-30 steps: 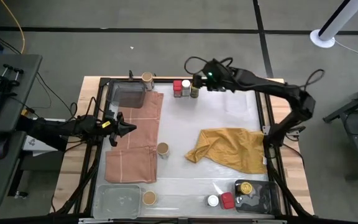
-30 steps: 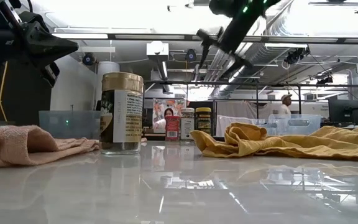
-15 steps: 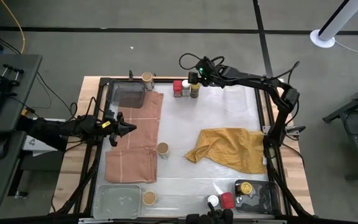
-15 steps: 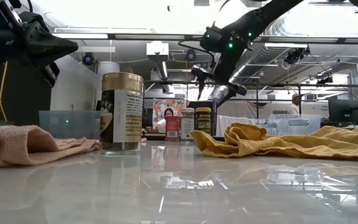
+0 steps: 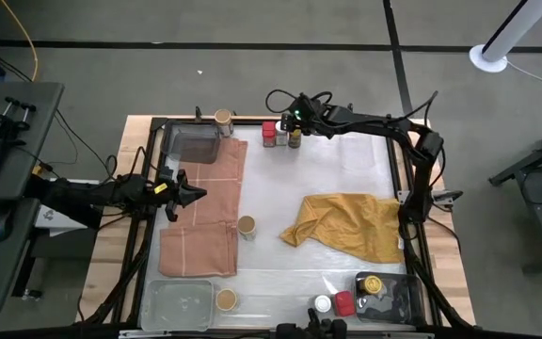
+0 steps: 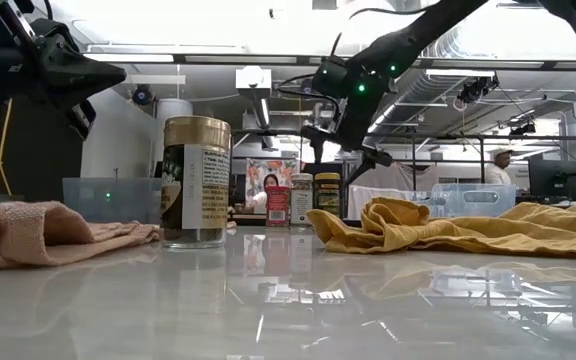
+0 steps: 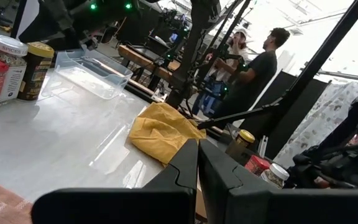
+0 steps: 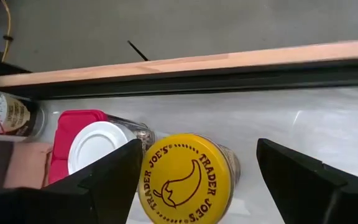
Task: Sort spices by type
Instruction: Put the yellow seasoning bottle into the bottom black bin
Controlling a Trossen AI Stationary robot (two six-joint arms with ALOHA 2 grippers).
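Three spice jars stand together at the far edge: red-lidded (image 5: 268,133), white-lidded (image 5: 281,129) and yellow-lidded (image 5: 294,138). My right gripper (image 5: 292,121) hovers over them, open. In its wrist view the fingers stand on either side of the yellow lid (image 8: 185,180) without touching. Tan-lidded jars stand at the far edge (image 5: 222,117), mid-table (image 5: 246,225) and near-left (image 5: 225,299). White (image 5: 322,303), red (image 5: 344,303) and gold (image 5: 373,284) jars sit near-right. My left gripper (image 5: 194,195) waits shut above the pink cloth (image 5: 200,226).
A mustard-yellow cloth (image 5: 346,224) lies crumpled right of centre. A dark tray (image 5: 194,143) sits far-left, a clear tray (image 5: 182,303) near-left, another clear tray (image 7: 95,73) far-right, and a dark tray (image 5: 393,299) near-right. A black frame (image 5: 412,169) runs along the table edges. People stand in the room behind.
My right gripper has come down and moved toward the table's far-left, from high above to just over the three jars at the far edge. Its arm has stretched out further. The jars and my left arm have kept still.
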